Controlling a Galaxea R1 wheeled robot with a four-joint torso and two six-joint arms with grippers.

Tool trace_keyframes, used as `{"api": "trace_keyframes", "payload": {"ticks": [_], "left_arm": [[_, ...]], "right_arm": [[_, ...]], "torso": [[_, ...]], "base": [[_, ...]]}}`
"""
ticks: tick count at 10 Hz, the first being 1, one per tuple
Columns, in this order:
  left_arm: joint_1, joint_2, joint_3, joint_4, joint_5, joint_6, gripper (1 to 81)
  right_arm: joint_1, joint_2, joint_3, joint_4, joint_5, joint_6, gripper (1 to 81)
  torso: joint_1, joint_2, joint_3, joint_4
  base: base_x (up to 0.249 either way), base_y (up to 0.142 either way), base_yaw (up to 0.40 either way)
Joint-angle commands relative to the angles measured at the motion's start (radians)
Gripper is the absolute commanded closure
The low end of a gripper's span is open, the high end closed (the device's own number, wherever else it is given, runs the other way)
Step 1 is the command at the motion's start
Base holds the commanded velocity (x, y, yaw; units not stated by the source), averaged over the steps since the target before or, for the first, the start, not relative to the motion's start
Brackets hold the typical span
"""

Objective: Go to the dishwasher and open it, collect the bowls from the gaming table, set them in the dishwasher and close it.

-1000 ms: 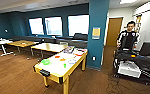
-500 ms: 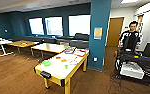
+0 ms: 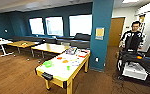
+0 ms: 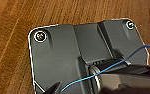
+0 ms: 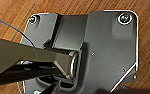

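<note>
Head view gives you the gaming table (image 3: pixel 56 73) with bowls (image 3: pixel 48 64) near-centre, a person (image 3: pixel 132 37) far right; wrist views give wood floor (image 4: pixel 13 22), can't tell either gripper's state.

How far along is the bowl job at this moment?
Done: nothing the pictures can confirm; whether the dishwasher was opened cannot be told. In hand: the head view faces the gaming table, with its white top and yellow edge, across the wooden floor. Left: the bowls, such as the lime green one and an orange one, sit on the tabletop uncollected, so loading and closing remain.
</note>
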Motion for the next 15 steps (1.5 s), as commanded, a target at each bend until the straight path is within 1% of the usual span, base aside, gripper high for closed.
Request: {"api": "trace_keyframes", "payload": {"ticks": [1,15], "left_arm": [[-0.048,-0.005,-0.001,-0.006,0.049,0.002,1.0],[-0.048,-0.010,-0.001,-0.006,0.049,0.002,1.0]], "right_arm": [[0.039,-0.004,0.003,-0.008,-0.048,-0.006,1.0],[0.042,-0.001,0.003,-0.008,-0.051,-0.009,1.0]], "torso": [[0.000,0.000,0.000,0.000],[0.000,0.000,0.000,0.000]], "base": [[0.078,0.091,0.000],[0.074,0.104,0.000]]}}
